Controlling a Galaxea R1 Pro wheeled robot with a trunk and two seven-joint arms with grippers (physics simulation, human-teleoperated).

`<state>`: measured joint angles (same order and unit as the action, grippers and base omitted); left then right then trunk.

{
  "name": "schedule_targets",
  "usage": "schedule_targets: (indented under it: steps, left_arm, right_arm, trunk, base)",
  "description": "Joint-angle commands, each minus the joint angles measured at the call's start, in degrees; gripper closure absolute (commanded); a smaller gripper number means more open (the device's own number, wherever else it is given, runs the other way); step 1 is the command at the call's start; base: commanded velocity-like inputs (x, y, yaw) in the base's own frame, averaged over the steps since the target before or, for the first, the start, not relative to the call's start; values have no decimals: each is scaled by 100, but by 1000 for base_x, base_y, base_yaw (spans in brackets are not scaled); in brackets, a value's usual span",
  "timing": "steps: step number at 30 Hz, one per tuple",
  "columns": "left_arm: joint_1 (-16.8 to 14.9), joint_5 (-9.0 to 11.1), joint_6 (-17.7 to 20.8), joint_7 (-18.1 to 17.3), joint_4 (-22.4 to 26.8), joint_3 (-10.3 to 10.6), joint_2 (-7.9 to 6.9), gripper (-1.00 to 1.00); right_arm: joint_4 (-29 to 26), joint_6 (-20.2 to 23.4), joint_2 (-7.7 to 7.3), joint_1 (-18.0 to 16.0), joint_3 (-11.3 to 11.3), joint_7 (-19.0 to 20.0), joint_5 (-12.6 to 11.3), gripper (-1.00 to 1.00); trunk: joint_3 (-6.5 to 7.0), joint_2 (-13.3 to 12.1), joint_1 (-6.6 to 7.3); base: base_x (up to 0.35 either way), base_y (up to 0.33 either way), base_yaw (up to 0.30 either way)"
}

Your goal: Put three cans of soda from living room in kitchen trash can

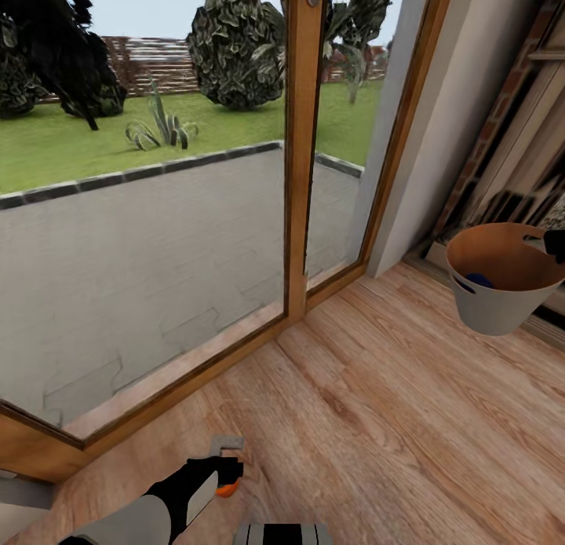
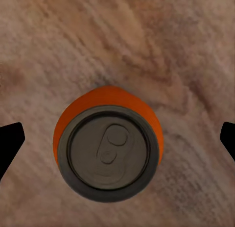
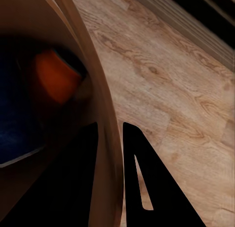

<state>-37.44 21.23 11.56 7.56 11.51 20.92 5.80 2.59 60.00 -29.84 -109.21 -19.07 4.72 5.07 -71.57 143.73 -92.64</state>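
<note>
Two tools are at work: the left tool hangs wide over an upright orange can, the right tool pinches the bin's rim.

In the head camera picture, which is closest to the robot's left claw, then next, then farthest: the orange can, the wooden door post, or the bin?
1. Orange can: right at the left claw, bottom of picture.
2. Wooden door post: ahead, middle of the glass doors.
3. Bin: far right, held up off the floor by its rim.
</note>
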Motion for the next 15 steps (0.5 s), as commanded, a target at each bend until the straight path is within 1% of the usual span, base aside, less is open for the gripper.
schedule_targets:
  steps: [1,2,7,14,15]
  left_arm:
    - [0,1,-1,0,0,0,0,-100]
    - [0,2,-3,0,0,0,0,-100]
    - [0,-2,-14,0,0,0,0,-100]
    - [0,2,-22,0,0,0,-2,-100]
    - [0,2,-22,0,0,0,-1,-100]
  right_arm:
    - [-4,0,1,-4,9,12,-6,100]
    - [-4,0,3,-4,7,12,-6,100]
    - [-4,0,4,-4,4,12,-6,100]
    - [-4,0,-2,-4,2,12,-6,100]
    - [-4,0,-3,-4,3,12,-6,100]
  trunk:
    - [1,0,1]
    - [1,0,1]
    - [-110,7,-12]
    - [-110,7,-12]
    - [-132,9,-15]
  base:
    - [0,0,0]
    - [0,0,0]
    - [0,0,0]
    - [0,0,0]
    - [0,0,0]
